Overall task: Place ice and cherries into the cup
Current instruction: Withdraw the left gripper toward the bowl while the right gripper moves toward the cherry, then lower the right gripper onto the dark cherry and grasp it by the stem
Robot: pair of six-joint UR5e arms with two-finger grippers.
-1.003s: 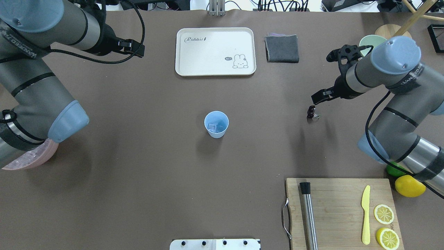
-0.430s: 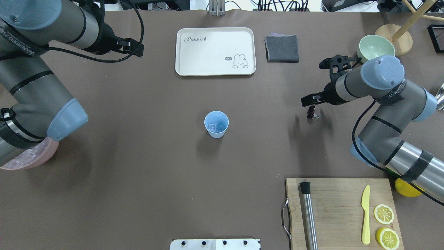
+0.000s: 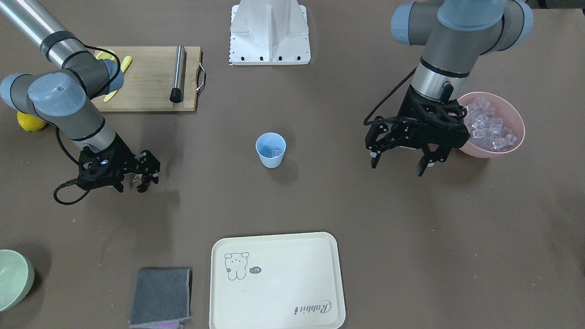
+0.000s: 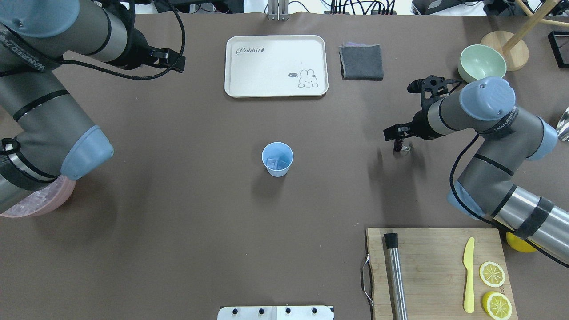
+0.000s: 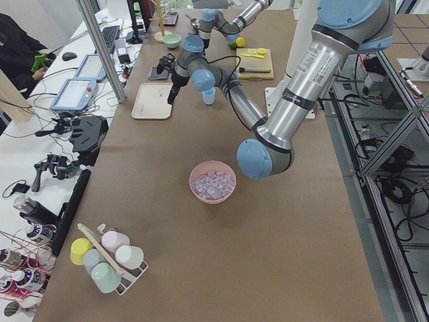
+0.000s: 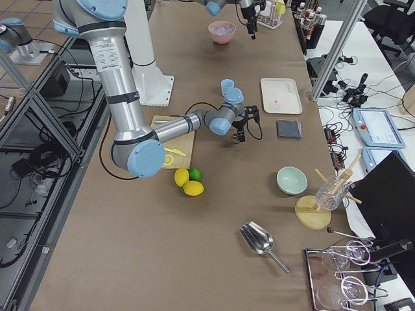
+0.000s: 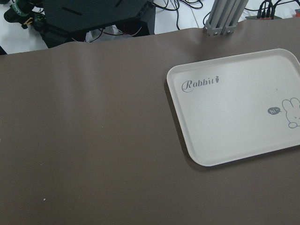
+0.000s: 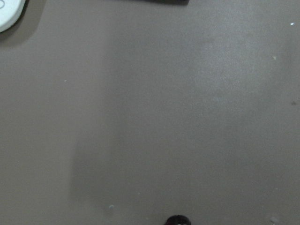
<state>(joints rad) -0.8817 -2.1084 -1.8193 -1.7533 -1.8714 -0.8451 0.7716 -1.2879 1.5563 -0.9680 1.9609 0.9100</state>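
Observation:
The light blue cup [image 4: 277,158] [image 3: 270,150] stands upright mid-table with a few clear ice cubes [image 4: 276,162] inside. More ice [image 3: 491,125] fills the pink bowl [image 3: 516,144] on my left side. The dark cherries [image 4: 400,147] [image 3: 142,184] lie on the table to the cup's right. My right gripper [image 4: 397,135] [image 3: 147,175] hangs low right over them, open, not closed on them. In the right wrist view only the top of a cherry [image 8: 177,220] shows at the bottom edge. My left gripper [image 3: 397,165] [image 4: 174,62] hovers open and empty beside the pink bowl.
A cream tray [image 4: 276,66] and a folded grey cloth [image 4: 361,62] lie at the far side. A pale green bowl [image 4: 482,62] sits far right. The cutting board [image 4: 438,271] near right carries a metal rod, yellow knife and lemon slices; a whole lemon [image 3: 30,122] lies beside it.
My right gripper has dropped and shifted toward the cherries, now directly over them, with the right elbow swinging inward. The left arm, cup and cherries have stayed put.

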